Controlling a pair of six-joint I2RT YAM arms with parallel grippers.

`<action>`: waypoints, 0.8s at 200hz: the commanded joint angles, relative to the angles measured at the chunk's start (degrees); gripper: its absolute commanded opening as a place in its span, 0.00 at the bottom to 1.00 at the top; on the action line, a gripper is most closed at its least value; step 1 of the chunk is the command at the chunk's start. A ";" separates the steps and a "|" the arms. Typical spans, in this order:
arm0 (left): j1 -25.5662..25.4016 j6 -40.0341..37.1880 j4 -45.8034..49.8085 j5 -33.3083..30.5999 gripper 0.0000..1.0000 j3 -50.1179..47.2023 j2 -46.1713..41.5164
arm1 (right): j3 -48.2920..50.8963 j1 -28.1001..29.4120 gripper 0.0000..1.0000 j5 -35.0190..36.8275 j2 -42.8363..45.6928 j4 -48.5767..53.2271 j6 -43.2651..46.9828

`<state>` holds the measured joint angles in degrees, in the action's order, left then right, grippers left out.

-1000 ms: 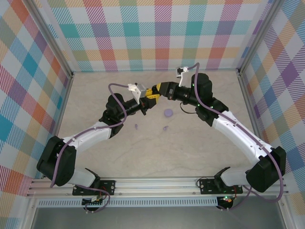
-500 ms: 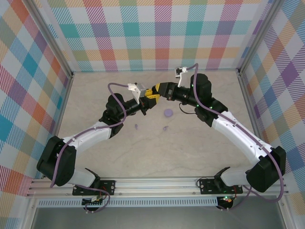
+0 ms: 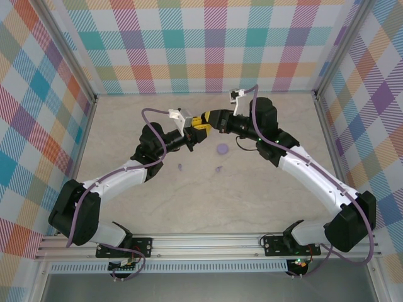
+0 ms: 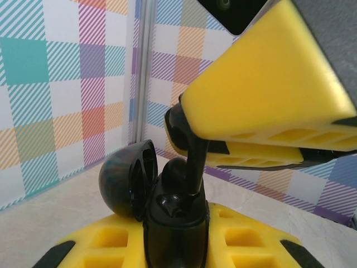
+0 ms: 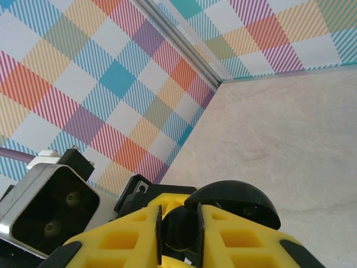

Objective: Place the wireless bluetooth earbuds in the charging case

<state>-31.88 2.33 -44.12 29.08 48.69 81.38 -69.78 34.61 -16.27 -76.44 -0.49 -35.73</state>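
Currently, mid-air: left claw (image 3: 191, 136) clamped on glossy black open-lidded plastic charging case (image 4: 174, 226); right claw (image 5: 178, 224) pinches tiny black comma-shaped earbud (image 4: 194, 162), stem at the socket. Likely light, rigid, slippery; grip the bulb, stem free.

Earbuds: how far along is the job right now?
Done: black case open, clamped in left hand. In hand: right hand holds a black bud stem-down at its socket. Left: seat it, then two lilac buds lying on the table.
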 commanded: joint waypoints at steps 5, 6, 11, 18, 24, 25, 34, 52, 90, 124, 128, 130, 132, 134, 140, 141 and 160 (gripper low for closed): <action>-0.98 0.82 -3.12 1.17 0.07 1.94 -1.10 | -0.63 0.53 0.23 1.13 -0.28 0.22 1.89; -0.99 0.83 -3.10 1.16 0.07 1.94 -1.08 | -0.63 0.50 0.23 1.14 -0.28 0.22 1.93; -0.98 0.87 -3.09 1.30 0.07 2.02 -1.06 | -0.62 0.54 0.23 1.36 -0.28 0.39 2.16; -0.99 0.95 -3.10 1.37 0.07 2.05 -1.06 | -0.62 0.60 0.23 1.56 -0.20 0.56 2.37; -0.99 0.99 -3.04 1.47 0.07 2.04 -1.13 | -0.62 0.68 0.23 1.79 -0.22 0.76 2.51; -0.99 1.05 -3.10 1.49 0.07 2.07 -1.09 | -0.62 0.66 0.23 1.78 -0.21 0.76 2.55; -0.99 1.19 -3.09 1.44 0.07 2.11 -1.00 | -0.62 0.64 0.23 1.94 -0.20 1.01 2.74; -0.95 1.27 -3.08 1.47 0.07 2.22 -0.97 | -0.62 0.72 0.23 2.24 -0.26 1.41 3.07; -0.99 1.23 -2.93 0.99 0.06 2.44 -1.10 | -0.71 0.88 0.23 2.77 -0.37 2.26 3.26; -0.98 1.19 -2.82 0.60 0.06 2.19 -1.25 | -0.79 0.89 0.24 4.37 -0.22 3.99 3.80; -0.99 1.19 -2.90 0.55 0.06 2.16 -1.25 | -0.80 0.96 0.25 4.48 -0.22 4.20 3.84; -0.95 1.19 -2.86 0.54 0.06 2.15 -1.25 | -0.75 0.94 0.25 4.60 -0.25 4.28 3.87; -0.96 1.19 -2.83 0.54 0.06 2.17 -1.30 | -0.79 0.97 0.25 4.65 -0.21 4.32 3.90; -0.98 1.19 -2.82 0.58 0.06 2.17 -1.31 | -0.73 0.98 0.26 4.69 -0.20 4.41 3.86; -0.99 1.11 -2.82 0.63 0.06 2.20 -1.37 | -0.71 0.99 0.26 4.91 -0.13 4.57 3.91; -0.99 1.10 -2.82 0.63 0.06 2.16 -1.39 | -0.71 0.99 0.26 4.96 -0.12 4.64 3.91; -0.99 0.71 -2.27 0.49 0.06 2.27 -1.44 | -0.80 1.05 0.27 5.87 0.06 5.21 4.10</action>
<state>-31.88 3.22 -43.59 29.26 48.69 81.36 -69.80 35.33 -12.73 -76.44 1.74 -33.32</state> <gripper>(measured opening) 0.221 0.259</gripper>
